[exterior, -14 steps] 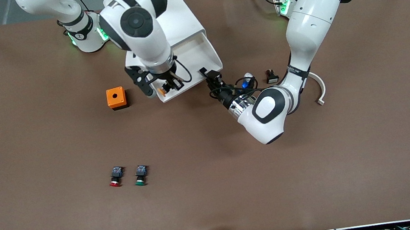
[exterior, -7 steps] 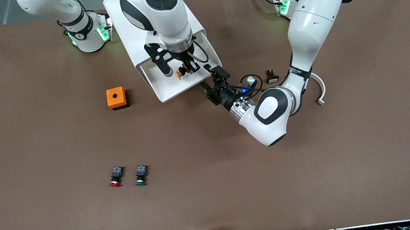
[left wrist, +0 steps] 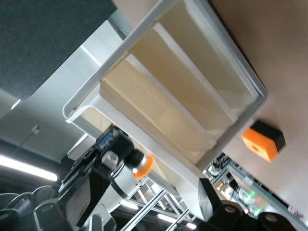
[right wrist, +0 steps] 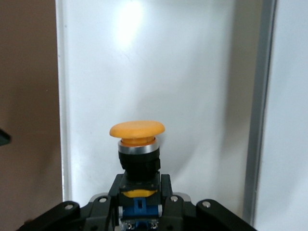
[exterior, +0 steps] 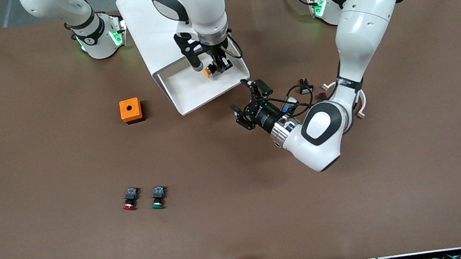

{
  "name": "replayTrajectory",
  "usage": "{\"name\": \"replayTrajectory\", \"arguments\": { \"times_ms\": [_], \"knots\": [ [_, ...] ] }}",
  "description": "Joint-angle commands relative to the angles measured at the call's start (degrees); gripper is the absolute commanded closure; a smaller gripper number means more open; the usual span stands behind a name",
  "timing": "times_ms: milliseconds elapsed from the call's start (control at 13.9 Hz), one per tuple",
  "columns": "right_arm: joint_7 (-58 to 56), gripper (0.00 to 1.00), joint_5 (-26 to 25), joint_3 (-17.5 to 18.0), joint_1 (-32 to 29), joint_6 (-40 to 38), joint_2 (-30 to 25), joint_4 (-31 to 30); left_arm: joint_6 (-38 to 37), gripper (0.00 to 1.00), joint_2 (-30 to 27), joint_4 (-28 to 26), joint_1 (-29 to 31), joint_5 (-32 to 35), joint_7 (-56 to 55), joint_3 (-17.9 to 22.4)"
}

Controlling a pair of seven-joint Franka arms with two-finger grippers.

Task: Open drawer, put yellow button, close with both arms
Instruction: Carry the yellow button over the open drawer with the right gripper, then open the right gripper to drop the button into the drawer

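The drawer (exterior: 195, 93), the topmost of the white cabinet (exterior: 145, 20), stands pulled out toward the front camera. My right gripper (exterior: 216, 66) hangs over its tray, shut on the yellow button (exterior: 207, 73). In the right wrist view the orange cap (right wrist: 137, 129) points away from the fingers (right wrist: 166, 195), with the white drawer floor (right wrist: 192, 72) under it. My left gripper (exterior: 250, 100) is open and holds nothing, just off the drawer's front corner at the left arm's end. The left wrist view shows an orange square box (left wrist: 143, 166) beside the cabinet.
An orange square box (exterior: 130, 110) sits beside the drawer toward the right arm's end. A red-capped button (exterior: 129, 199) and a green-capped button (exterior: 158, 198) lie nearer the front camera. A small black part (exterior: 306, 87) and a white curved piece (exterior: 361, 103) lie by the left arm.
My left gripper opened, let go of the drawer's front corner and drew back from it. My right gripper carried the yellow button further in over the drawer tray.
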Motion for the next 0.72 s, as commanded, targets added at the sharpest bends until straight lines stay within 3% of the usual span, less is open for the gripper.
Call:
{"name": "replayTrajectory", "arguments": {
  "times_ms": [0,72,143,215,287,502,645],
  "knots": [
    [2.5,1.0,-1.2,-0.7,1.3,1.3,0.9,-0.1,0.0,0.01,-0.1,1.4,-0.1,-0.4,7.6,1.7],
    [2.5,0.89,-1.1,-0.7,1.2,1.3,0.9,0.1,0.0,0.01,-0.2,1.8,0.0,-0.2,10.1,1.9],
    [2.3,0.53,-1.1,-0.7,1.0,1.1,0.9,0.1,0.1,0.01,-0.9,2.1,-0.1,-0.2,12.7,2.9],
    [2.2,0.06,-1.3,-0.7,1.0,1.1,0.9,0.2,0.1,0.01,-1.3,2.1,-0.5,-0.1,15.8,4.1],
    [2.1,0.0,-1.8,-0.7,0.9,1.1,0.9,0.4,0.1,0.01,-2.3,2.1,-0.8,0.3,18.5,5.0],
    [-1.0,0.0,-1.9,-1.0,-0.5,0.7,0.9,3.2,1.1,0.01,-4.8,2.0,-0.8,5.0,27.1,5.3],
    [-10.4,0.0,-1.7,-1.0,-4.2,-2.9,0.7,6.2,3.5,0.01,-6.5,2.0,-1.5,9.4,32.1,5.3]
  ]
}}
